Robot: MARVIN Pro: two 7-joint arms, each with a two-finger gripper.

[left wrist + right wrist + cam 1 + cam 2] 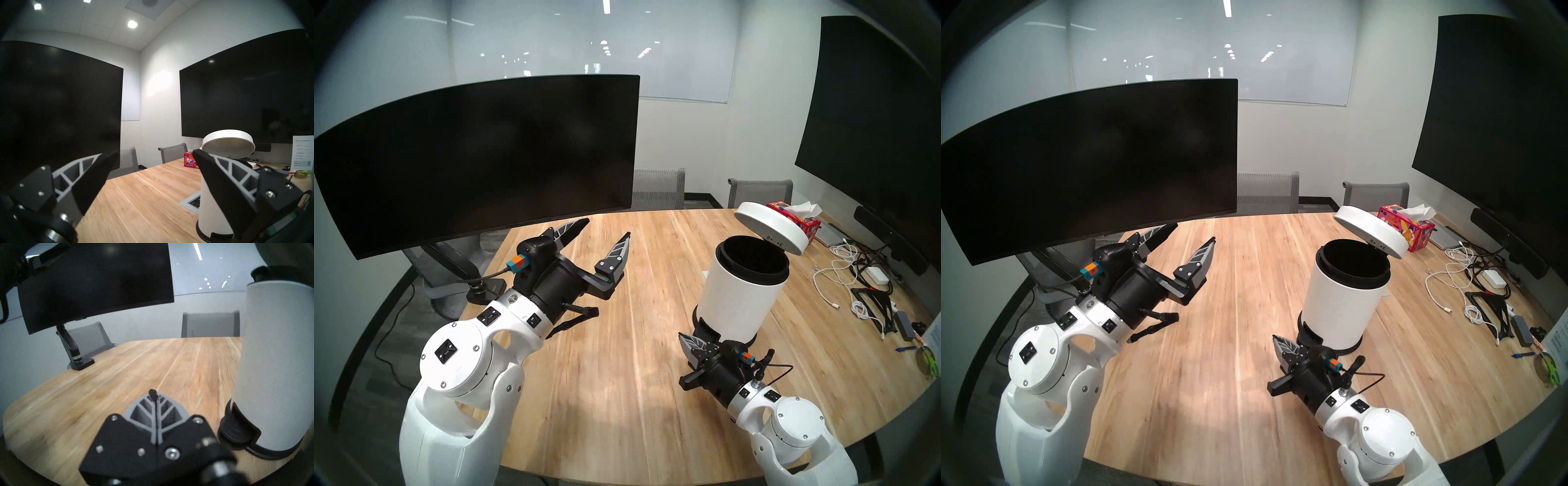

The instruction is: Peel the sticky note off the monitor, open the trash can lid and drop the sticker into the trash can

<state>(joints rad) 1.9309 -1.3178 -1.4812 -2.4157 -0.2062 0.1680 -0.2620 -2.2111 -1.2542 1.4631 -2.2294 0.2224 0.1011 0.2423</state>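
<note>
The wide curved black monitor [477, 159] hangs on its arm at the left, its screen bare. The sticky note shows in no view. The white trash can [738, 298] stands on the table's right half, black inner rim showing. Its round white lid [772, 227] is tilted up and open behind it. My left gripper [606, 227] is open and empty, just below the monitor's lower right edge. My right gripper [682, 336] is shut on nothing, raised above the table. It sits close beside the can's black foot pedal [237, 431]; I cannot tell if they touch.
A red floral tissue box [795, 220] sits behind the lid. Cables and adapters [857, 278] litter the table's right side under a big flat display [873, 118]. The monitor arm's base [483, 288] clamps the left table edge. Grey chairs [658, 190] stand beyond the far edge.
</note>
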